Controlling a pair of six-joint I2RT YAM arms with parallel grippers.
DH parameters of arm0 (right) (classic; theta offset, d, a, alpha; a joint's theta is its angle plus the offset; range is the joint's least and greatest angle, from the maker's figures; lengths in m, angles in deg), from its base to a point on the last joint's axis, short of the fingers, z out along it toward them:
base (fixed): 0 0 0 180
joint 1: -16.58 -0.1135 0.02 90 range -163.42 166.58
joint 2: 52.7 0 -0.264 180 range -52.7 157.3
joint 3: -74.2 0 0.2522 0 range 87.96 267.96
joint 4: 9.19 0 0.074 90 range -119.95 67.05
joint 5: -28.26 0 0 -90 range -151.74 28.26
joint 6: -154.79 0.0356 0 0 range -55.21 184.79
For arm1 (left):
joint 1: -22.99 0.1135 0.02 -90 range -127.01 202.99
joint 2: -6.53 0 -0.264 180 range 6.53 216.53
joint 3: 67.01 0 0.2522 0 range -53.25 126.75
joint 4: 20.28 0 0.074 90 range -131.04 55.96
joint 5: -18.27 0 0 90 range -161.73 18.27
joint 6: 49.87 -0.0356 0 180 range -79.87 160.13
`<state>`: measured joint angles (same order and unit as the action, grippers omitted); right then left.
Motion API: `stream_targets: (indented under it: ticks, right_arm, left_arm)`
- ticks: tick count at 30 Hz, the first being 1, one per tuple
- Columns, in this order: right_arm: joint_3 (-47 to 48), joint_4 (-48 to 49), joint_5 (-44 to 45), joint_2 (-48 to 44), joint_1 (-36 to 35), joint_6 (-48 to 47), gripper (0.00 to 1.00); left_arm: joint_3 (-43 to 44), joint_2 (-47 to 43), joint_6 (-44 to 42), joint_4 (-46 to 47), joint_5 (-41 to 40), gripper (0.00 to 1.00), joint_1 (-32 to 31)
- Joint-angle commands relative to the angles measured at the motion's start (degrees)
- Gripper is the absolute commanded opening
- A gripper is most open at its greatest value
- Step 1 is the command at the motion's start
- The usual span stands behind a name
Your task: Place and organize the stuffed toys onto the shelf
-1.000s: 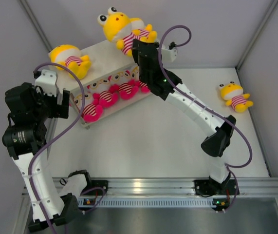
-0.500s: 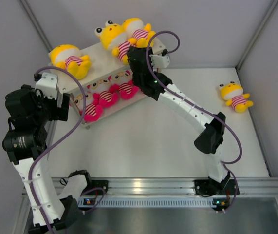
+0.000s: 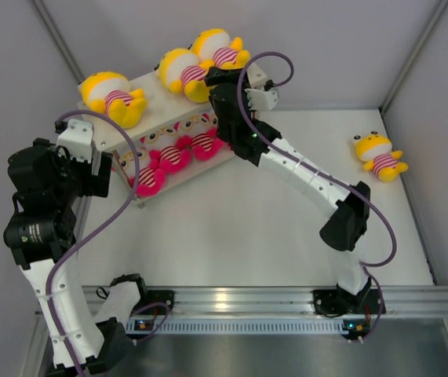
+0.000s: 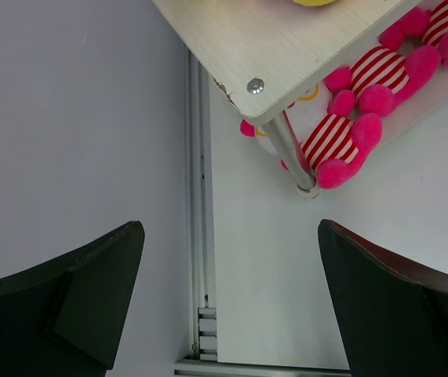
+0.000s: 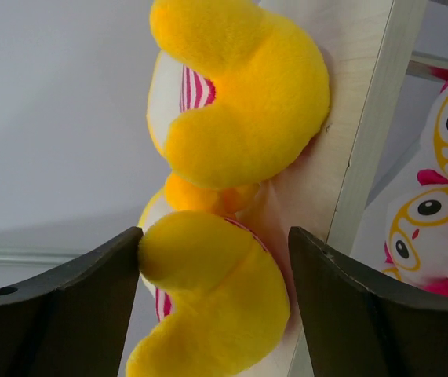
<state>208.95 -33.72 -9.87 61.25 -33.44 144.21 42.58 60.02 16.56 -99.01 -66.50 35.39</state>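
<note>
From up top, I see the shelf (image 3: 149,86) standing skewed at about eleven o'clock on the table (image 3: 247,228), its long side running from eight o'clock to two o'clock. Three yellow toys lie on the top board. The lone yellow toy (image 3: 112,94) is at the eight o'clock end, while the inner yellow toy (image 3: 178,71) and the end yellow toy (image 3: 217,49) press together at the two o'clock end. A row of pink toys (image 3: 175,157) fills the lower board. A stray yellow toy (image 3: 376,155) lies on the table at two o'clock, well apart from the shelf.

My right gripper (image 5: 217,236) is at that touching pair with its fingers spread. One toy of the pair lies on the board between them, against one finger, and I can't tell whether it touches the other.

My left gripper (image 4: 230,236) hangs off the shelf's eight o'clock corner, near the corner post (image 4: 290,153), fingers wide apart and holding nothing.
</note>
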Motion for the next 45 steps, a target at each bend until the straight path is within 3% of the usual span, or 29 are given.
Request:
stream_targets:
  ticks: [1,3,6,8,12,16,17,21,24,28,29,32,40,45]
  right_arm:
    - [-0.5,6.1,1.3,-4.8,-0.5,-3.9,0.76]
    - [-2.0,7.8,1.0,-6.1,-0.6,-6.0,0.77]
    - [-7.9,17.8,-1.1,-9.9,-0.8,-13.1,0.76]
    - [-13.0,25.2,-4.2,-13.8,-0.8,-23.4,0.77]
    - [-25.0,30.0,-11.3,-24.2,0.5,-38.3,0.82]
    - [-40.6,23.7,-28.0,-37.0,9.1,-39.5,0.82]
    - [-42.7,20.1,-30.8,-41.3,14.6,-39.5,0.81]
    - [-47.6,7.9,-36.8,-47.1,26.9,-47.9,0.87]
    - [-49.0,-1.1,-41.4,-46.6,37.8,-53.1,0.92]
    - [-49.9,-6.0,-55.4,-39.7,56.1,-53.6,0.93]
    - [-50.0,-6.2,-56.3,-38.4,61.6,-53.3,0.93]
    - [-51.1,-5.5,-57.4,-34.4,69.3,-52.7,0.93]
    - [-56.5,-0.5,-52.6,-29.7,77.0,-51.9,0.93]
    - [-57.0,1.1,-52.2,-27.1,80.5,-50.9,0.93]
  left_arm:
    - [0.0,-0.2,-0.2,-0.7,0.3,0.99,-0.2]
    - [0.1,-0.2,-0.2,-0.6,0.7,0.99,-0.2]
    - [0.3,-0.1,-0.5,-0.7,1.2,0.99,-0.2]
    - [0.3,-0.4,-0.5,-0.8,1.3,0.99,-0.2]
    - [0.8,-0.6,-0.6,-1.0,6.0,0.99,-0.3]
    - [4.0,0.5,-1.2,-0.9,14.7,0.99,-0.4]
    - [5.4,1.8,-0.6,-1.0,16.5,0.99,-0.4]
    - [14.5,6.3,3.3,2.5,22.0,0.99,-0.4]
    - [15.9,8.7,9.1,10.8,22.5,0.99,-0.4]
    - [15.9,13.6,14.8,17.1,24.9,0.99,-0.4]
    - [16.1,15.7,15.1,17.9,25.1,0.99,-0.5]
    - [16.4,19.6,15.8,20.5,25.4,0.99,-0.4]
    - [18.4,26.0,11.9,22.2,25.6,0.91,-2.3]
    - [15.2,24.6,9.8,22.1,25.0,0.75,-2.4]
